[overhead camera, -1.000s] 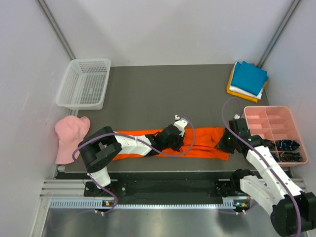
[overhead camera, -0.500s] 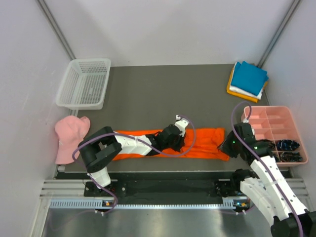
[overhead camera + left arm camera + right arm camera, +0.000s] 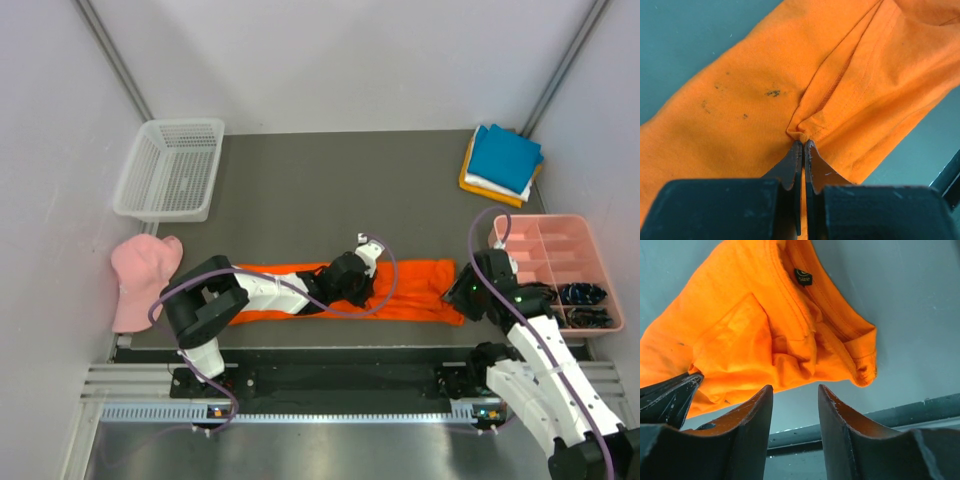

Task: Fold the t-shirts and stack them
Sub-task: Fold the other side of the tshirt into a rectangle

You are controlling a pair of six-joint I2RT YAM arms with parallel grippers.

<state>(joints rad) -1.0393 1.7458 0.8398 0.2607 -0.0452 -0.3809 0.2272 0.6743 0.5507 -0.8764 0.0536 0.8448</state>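
1. The left claw [image 3: 802, 145] is closed tight, its tips pinching a puckered fold of the orange t-shirt [image 3: 755, 100]. Its wrist view shows this pinch, along with dark specks on the cloth.
2. The right claw [image 3: 795, 390] stands partly open with nothing between its tips, just beside the shirt's bunched end. Its wrist view alone shows a small dark label there.
3. The top view shows the shirt as a long narrow band across the near surface [image 3: 330, 190], left claw at its middle, right claw at its right end.
4. Only that view shows the folded stack [image 3: 505, 160], teal over white over amber, at the far right corner.
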